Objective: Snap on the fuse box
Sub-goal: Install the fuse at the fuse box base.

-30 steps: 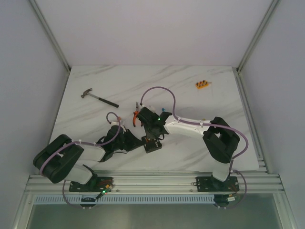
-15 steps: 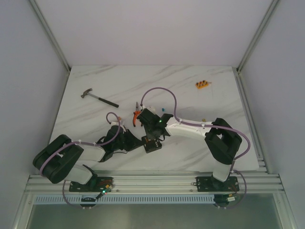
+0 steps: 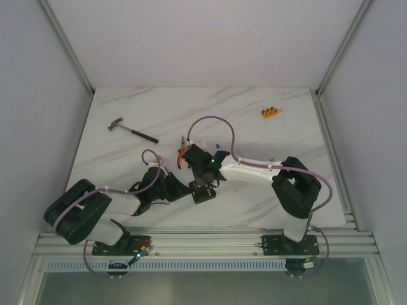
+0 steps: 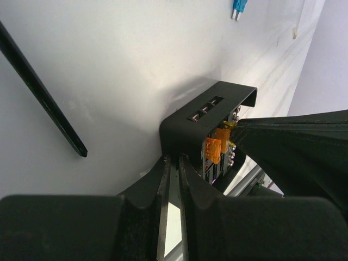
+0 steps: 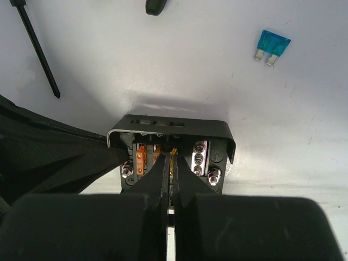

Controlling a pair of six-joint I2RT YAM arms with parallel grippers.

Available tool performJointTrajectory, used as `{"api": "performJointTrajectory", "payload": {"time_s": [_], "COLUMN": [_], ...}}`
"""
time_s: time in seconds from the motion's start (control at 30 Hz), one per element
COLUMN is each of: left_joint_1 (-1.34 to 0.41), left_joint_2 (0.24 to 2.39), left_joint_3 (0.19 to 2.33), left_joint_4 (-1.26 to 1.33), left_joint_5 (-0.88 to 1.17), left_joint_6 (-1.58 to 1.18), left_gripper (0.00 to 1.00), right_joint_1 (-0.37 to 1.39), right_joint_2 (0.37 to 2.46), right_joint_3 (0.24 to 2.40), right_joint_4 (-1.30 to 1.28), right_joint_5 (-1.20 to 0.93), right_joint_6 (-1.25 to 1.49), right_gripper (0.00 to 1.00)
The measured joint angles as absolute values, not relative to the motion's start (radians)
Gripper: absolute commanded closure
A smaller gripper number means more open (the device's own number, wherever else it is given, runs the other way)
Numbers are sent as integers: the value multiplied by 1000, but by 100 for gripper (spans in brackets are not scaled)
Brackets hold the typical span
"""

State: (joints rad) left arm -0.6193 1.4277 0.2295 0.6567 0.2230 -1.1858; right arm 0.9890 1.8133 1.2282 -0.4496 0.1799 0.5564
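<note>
Here, left fingers pinch the black fuse box.

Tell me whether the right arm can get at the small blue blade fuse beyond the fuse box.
Probably yes: the small blue blade fuse lies just past the black plastic fuse box under the shut right hand, nothing between.

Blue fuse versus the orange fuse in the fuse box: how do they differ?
The blue fuse lies loose on the table; the orange fuse sits slotted in the fuse box. The blue fuse shows both blades; the orange fuse's are hidden. Both look like small blade fuses.
</note>
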Motion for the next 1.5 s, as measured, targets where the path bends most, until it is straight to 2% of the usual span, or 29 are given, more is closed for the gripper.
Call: {"api": "performJointTrajectory", "payload": {"time_s": [0.33, 0.8, 1.1, 1.5], "left_joint_1": [-619, -622, -624, -627], "left_joint_2": [1428, 1418, 1416, 1416], "left_joint_3": [229, 229, 229, 229], "left_joint_4": [656, 646, 643, 642], "left_joint_5": [223, 215, 212, 206], "left_joint_6": [-1186, -1193, -1198, -1218], "left_gripper": [81, 81, 81, 83], "right_joint_1": [965, 1008, 1034, 1043], "right_joint_2": [1828, 1828, 1877, 1894], "right_joint_3": [1244, 1272, 1346, 1362], "right_joint_4": [-465, -508, -598, -627], "right_joint_5": [144, 218, 266, 289], "right_joint_6": [558, 553, 573, 601], "right_gripper": [100, 89, 100, 100]}}
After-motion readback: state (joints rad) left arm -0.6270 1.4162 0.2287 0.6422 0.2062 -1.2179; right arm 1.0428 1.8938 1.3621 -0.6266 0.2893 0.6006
